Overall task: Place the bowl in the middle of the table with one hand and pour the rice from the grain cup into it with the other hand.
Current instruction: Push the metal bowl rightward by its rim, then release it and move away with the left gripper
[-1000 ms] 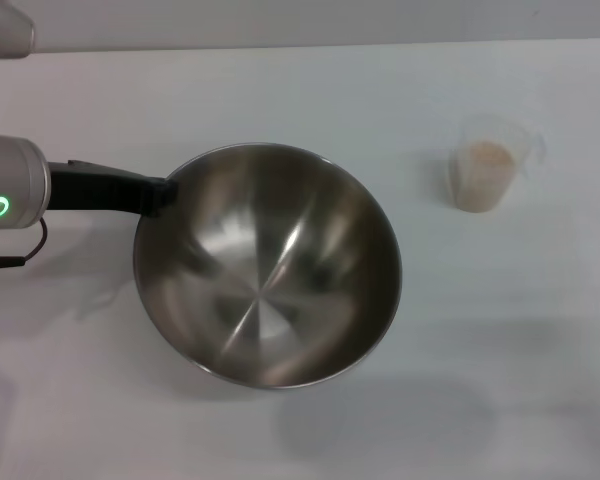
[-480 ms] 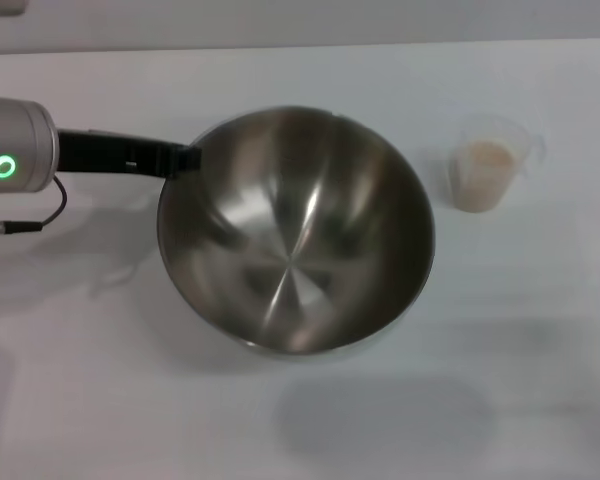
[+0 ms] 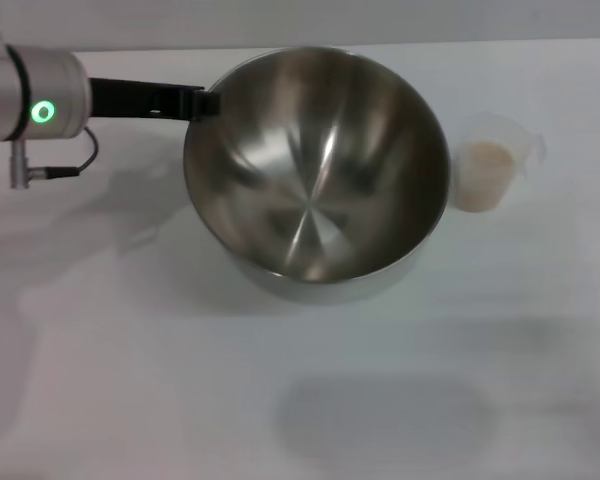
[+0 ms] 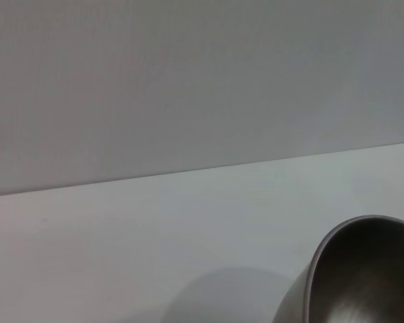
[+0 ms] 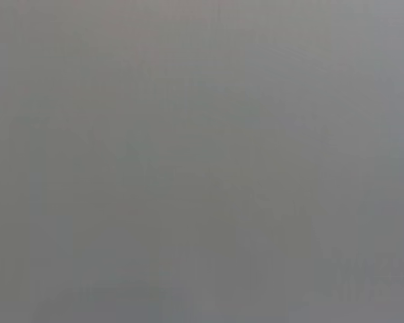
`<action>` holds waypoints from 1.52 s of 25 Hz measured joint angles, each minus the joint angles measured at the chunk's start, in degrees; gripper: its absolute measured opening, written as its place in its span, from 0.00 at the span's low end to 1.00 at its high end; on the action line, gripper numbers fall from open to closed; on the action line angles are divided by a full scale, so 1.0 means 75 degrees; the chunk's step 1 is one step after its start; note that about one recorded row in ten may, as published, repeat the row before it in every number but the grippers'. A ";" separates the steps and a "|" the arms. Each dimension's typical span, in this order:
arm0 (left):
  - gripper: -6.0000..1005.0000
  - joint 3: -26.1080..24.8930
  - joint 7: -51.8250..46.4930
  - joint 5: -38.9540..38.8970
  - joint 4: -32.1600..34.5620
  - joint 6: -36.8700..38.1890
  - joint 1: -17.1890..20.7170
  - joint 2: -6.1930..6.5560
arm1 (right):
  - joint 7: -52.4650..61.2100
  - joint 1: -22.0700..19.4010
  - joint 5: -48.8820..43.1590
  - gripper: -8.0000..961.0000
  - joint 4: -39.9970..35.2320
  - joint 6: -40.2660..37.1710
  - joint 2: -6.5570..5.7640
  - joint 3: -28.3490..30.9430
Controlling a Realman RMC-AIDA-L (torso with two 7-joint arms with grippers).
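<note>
White table (image 3: 130, 380), left end effector (image 3: 208, 102) gripping bowl (image 3: 315, 165)

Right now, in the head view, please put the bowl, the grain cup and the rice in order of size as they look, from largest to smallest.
1. Bowl, by far the largest; the left gripper holds its rim.
2. Grain cup, much smaller.
3. Rice, smallest: it sits inside the cup.
</note>
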 joint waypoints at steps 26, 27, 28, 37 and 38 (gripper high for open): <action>0.09 0.0007 -0.0188 0.0584 0.0246 -0.0300 -0.0292 -0.0006 | -0.0007 0.0027 0.0000 0.86 -0.0001 0.0004 0.0000 -0.0093; 0.09 0.0020 -0.0184 0.0584 0.0332 -0.0274 -0.0353 -0.0009 | -0.0008 0.0027 0.0000 0.86 0.0000 0.0005 0.0000 -0.0094; 0.09 0.0052 -0.0183 0.0584 0.0409 -0.0263 -0.0400 -0.0013 | -0.0009 0.0027 0.0000 0.86 -0.0001 0.0005 0.0000 -0.0098; 0.10 0.0209 -0.0181 0.0528 0.0571 -0.0156 -0.0422 -0.0027 | -0.0014 0.0020 0.0000 0.86 0.0000 0.0012 0.0000 -0.0104; 0.10 0.0239 -0.0179 0.0528 0.0572 -0.0141 -0.0407 -0.0030 | -0.0015 0.0021 0.0000 0.86 0.0003 0.0012 0.0000 -0.0104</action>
